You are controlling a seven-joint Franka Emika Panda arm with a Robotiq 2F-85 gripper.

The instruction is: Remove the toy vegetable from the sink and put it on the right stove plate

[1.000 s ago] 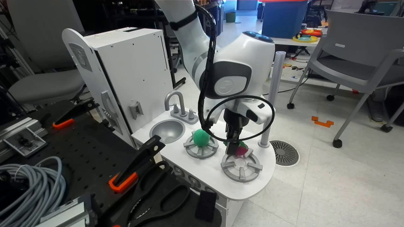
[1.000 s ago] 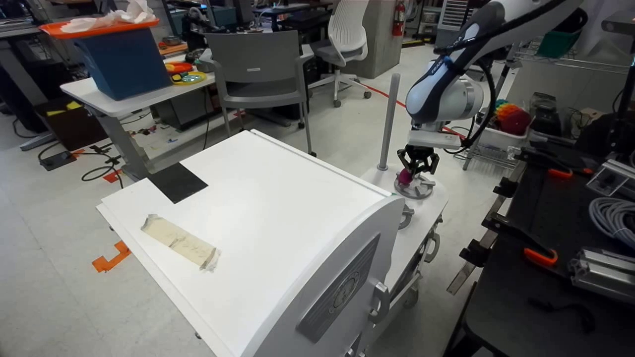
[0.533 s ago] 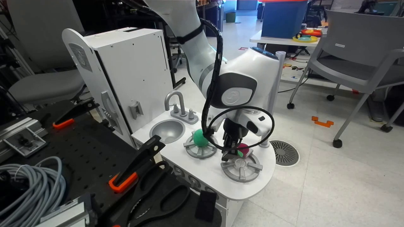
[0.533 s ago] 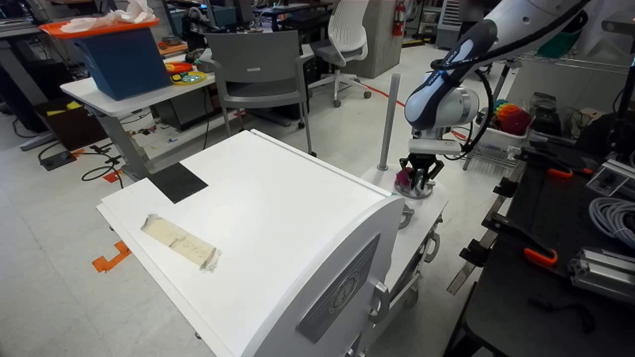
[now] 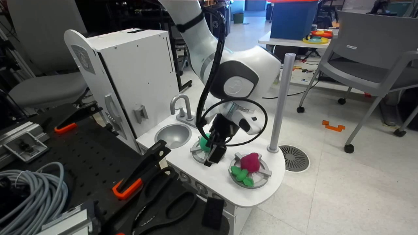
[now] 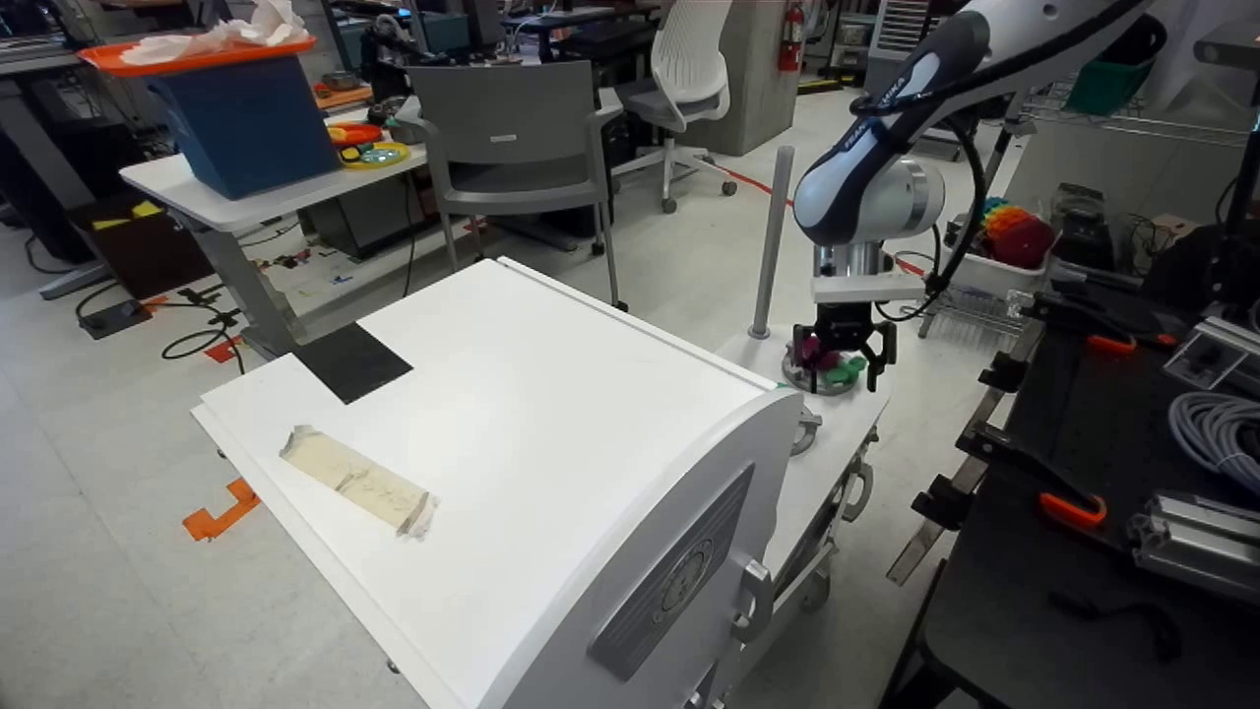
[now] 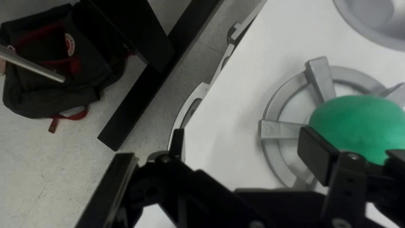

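The toy vegetable, a magenta root (image 5: 250, 162) with green leaves (image 5: 241, 175), lies on its side on the right stove plate (image 5: 265, 172). In an exterior view it shows partly behind the fingers as green leaves (image 6: 847, 372). My gripper (image 5: 214, 158) is apart from it, tilted, above the counter by the left stove plate (image 5: 195, 149). Its jaws stand wide with nothing between them; the wrist view has white counter behind the gap of the gripper (image 7: 245, 146). The grey sink (image 5: 173, 134) is at the counter's far end, its edge (image 7: 373, 27) also in the wrist view.
A green ball (image 7: 357, 123) rests on the left stove plate, close behind one finger. A faucet (image 5: 185, 109) rises behind the sink. A grey post (image 5: 283, 101) stands at the back corner, and a white toy fridge (image 5: 140, 75) borders the sink. A black table (image 5: 94, 143) stands in front.
The gripper has opened and released the vegetable, which now lies on the right plate with its leaves toward the front. The arm has swung toward the left plate and tilted.
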